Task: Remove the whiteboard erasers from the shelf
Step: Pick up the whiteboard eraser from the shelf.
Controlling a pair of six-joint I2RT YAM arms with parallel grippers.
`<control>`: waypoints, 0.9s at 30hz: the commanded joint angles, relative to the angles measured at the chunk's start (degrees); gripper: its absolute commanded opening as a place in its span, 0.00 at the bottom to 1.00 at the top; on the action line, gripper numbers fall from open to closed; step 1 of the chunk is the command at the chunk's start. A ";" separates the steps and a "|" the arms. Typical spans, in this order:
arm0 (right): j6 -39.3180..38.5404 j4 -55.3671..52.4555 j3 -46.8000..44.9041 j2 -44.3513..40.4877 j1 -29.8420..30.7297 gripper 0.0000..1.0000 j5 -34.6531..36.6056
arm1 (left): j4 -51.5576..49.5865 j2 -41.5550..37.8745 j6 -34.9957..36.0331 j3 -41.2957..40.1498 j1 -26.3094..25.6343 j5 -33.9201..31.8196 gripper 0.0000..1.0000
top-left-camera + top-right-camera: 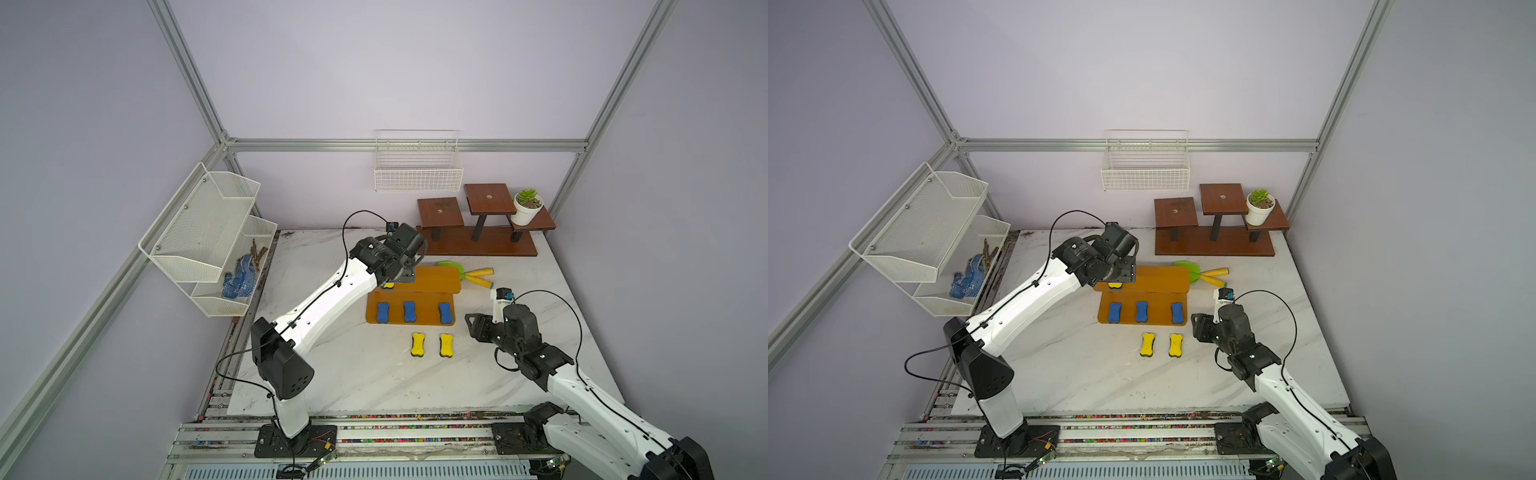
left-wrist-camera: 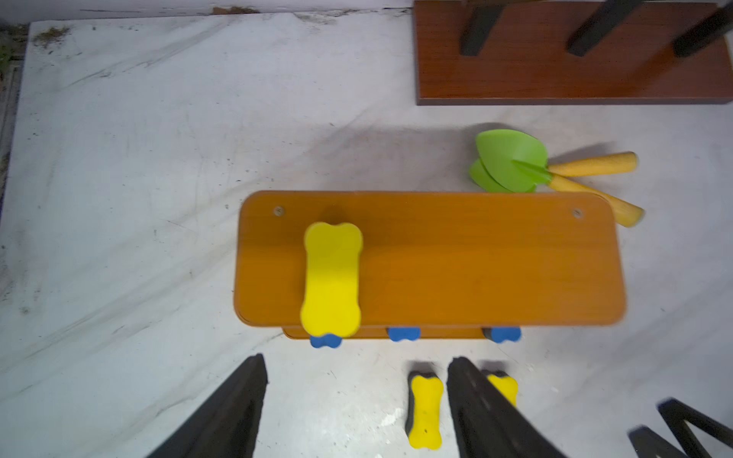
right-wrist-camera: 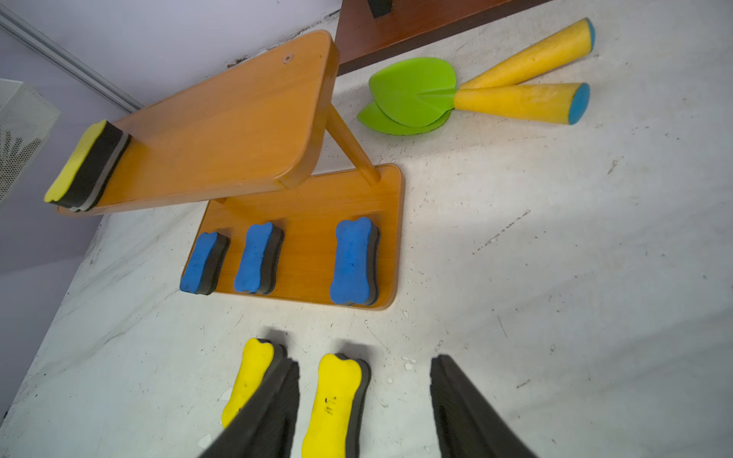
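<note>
1. Overhead, the left gripper (image 2: pixel 357 400) gapes empty above the shelf (image 2: pixel 476 257), where one yellow eraser (image 2: pixel 332 277) lies on the upper step.
2. Meanwhile the right gripper (image 3: pixel 365 400), part-open and empty, hovers low by two yellow erasers (image 3: pixel 333 404) on the table (image 3: pixel 555 277).

Yellow and blue erasers on an orange-brown shelf (image 3: pixel 254 131)

Three blue-topped erasers (image 3: pixel 354 261), three yellow-topped (image 3: pixel 333 404); green-bladed, yellow-handled tools (image 3: pixel 468 95); white marble-veined table (image 1: pixel 374 374).

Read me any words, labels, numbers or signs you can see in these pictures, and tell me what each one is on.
No text can be read anywhere.
Left arm's wrist motor housing: a pale label, too small and blurred to read.
Yellow eraser on the table: a few dark marks on its top, not legible as letters.
Shelf, blue erasers and green tool: no print visible.
</note>
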 commanded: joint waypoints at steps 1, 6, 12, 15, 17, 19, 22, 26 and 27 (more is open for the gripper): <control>-1.91 3.00 3.53 1.93 0.21 0.58 0.41 | -3.73 3.65 5.38 3.48 3.08 1.82 0.77; -1.62 4.82 3.36 3.25 0.19 0.59 0.61 | -4.49 7.67 7.14 6.17 4.26 4.40 0.79; -1.35 5.57 3.22 4.55 0.20 0.58 0.21 | -4.94 11.14 7.78 7.90 4.28 6.98 0.80; -1.30 5.81 3.17 4.62 0.19 0.58 0.41 | -4.91 11.92 7.78 7.85 4.35 7.22 0.79; -1.26 5.95 3.16 4.64 0.19 0.58 0.37 | -5.00 12.44 7.78 7.93 4.35 7.49 0.77; -1.26 6.10 3.11 4.71 0.19 0.59 0.28 | -4.98 12.68 7.78 7.90 4.35 7.83 0.70; -1.26 6.18 3.10 4.67 0.23 0.58 0.41 | -4.97 12.81 7.60 7.86 4.35 8.02 0.61; -1.21 6.19 3.12 4.54 0.20 0.59 0.50 | -5.08 12.68 7.45 7.77 4.40 7.32 0.56; -1.17 6.10 3.15 4.34 0.19 0.58 0.56 | -5.11 12.68 7.42 7.79 4.44 7.17 0.53</control>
